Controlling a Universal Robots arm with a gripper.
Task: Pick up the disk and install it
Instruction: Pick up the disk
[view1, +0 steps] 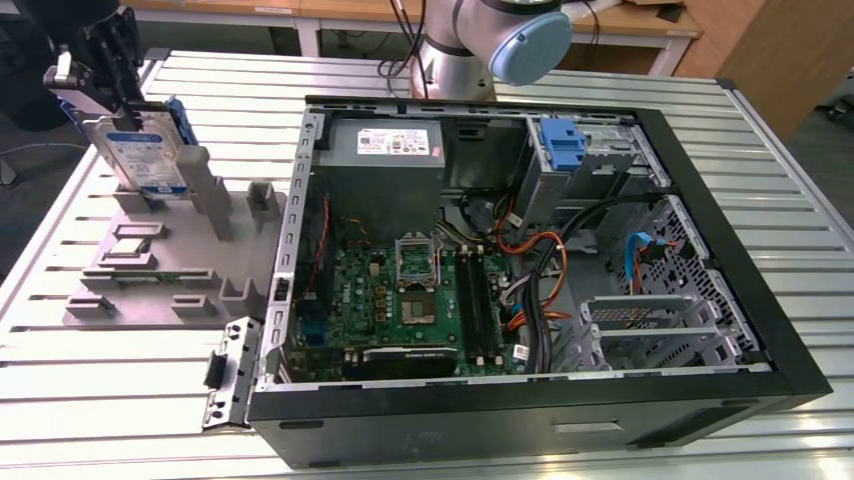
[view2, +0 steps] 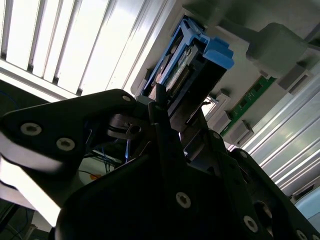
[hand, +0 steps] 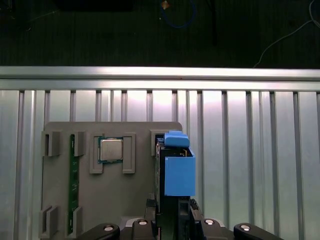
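We have the gripper (view1: 123, 100) with its fingers clamped on the top edge of the disk (view1: 150, 152), which is upright at the gray fixture's (view1: 140, 285) end slot. Best to pull straight up without tilting, so the blue carrier clears the slot walls.

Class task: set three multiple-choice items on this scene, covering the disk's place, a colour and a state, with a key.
1. The disk is: A on the floor; B at the grey fixture, on the exterior view's left; C on a shelf.
2. Its carrier is: A red; B blue; C yellow.
3. The computer case is: A open; B closed; C upside down.
Key: B, it stands upright at the fixture, held by the hand; B, the blue frame shows in both wrist views; A, the motherboard shows.
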